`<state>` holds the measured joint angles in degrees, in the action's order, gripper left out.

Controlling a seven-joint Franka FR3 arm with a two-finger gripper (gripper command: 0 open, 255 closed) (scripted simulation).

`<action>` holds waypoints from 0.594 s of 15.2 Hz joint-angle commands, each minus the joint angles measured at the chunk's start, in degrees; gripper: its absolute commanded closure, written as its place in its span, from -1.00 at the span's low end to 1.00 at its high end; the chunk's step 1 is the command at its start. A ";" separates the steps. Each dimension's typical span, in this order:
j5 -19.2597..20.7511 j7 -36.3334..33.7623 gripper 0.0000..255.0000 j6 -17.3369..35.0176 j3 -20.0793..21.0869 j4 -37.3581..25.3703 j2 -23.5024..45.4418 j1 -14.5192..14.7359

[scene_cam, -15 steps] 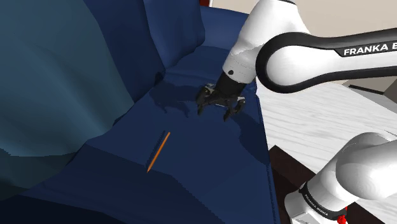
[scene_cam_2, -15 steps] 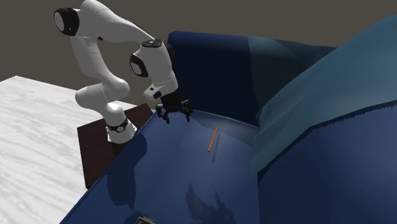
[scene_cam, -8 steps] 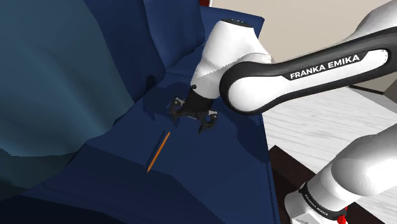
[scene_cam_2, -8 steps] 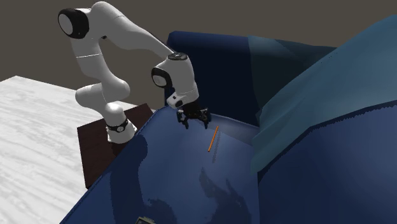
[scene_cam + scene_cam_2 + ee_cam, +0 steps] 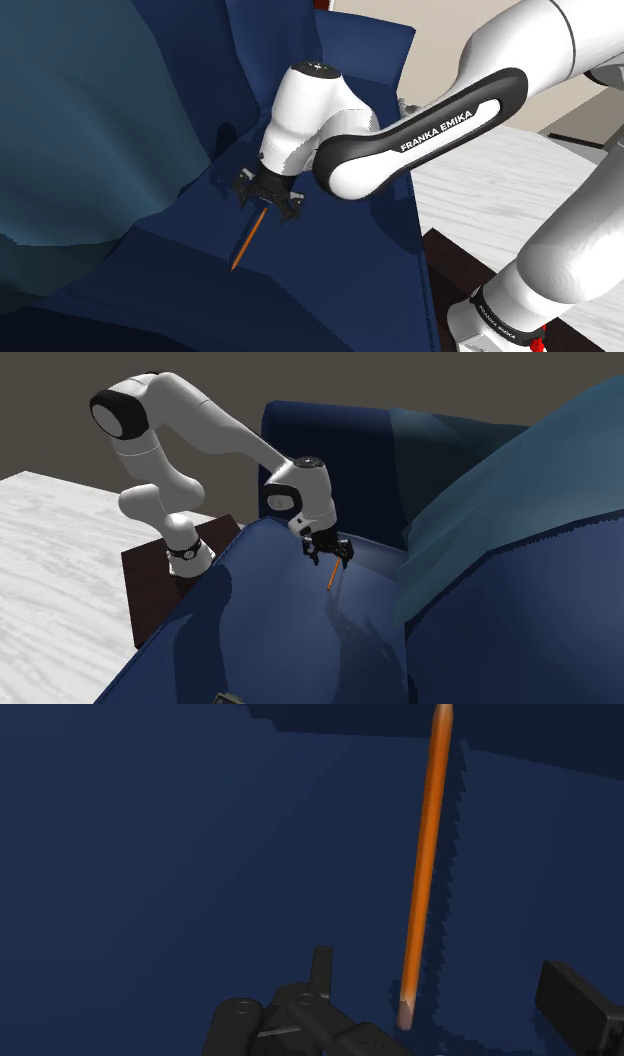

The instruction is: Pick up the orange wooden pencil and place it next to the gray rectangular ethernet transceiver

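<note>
Fingers apart, the gripper (image 5: 440, 979) straddled one end of the orange pencil (image 5: 425, 864), untouched; advancing to mid-shaft before closing would balance it

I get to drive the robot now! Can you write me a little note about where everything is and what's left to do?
The end effector is open and low over the dark blue sofa seat. Its fingers stand either side of one end of the thin orange pencil without touching it.
The pencil lies flat on the seat and is not held.
The small grey rectangular box, likely the transceiver, sits at the second exterior view's bottom edge, far along the seat from the pencil.
Done: the reach to the pencil.
Left: close on the pencil, lift it, carry it over and set it beside the grey box.
</note>
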<state>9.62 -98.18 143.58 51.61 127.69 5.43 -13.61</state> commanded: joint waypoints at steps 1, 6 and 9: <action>3.26 -2.70 -1.00 1.05 -0.66 -0.25 2.26 0.90; 7.92 -5.92 -1.00 2.76 -2.54 -0.51 5.62 2.64; 7.92 -5.92 -1.00 2.76 -2.55 -0.50 5.62 2.65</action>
<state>17.48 -104.05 146.30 49.09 127.19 11.02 -10.99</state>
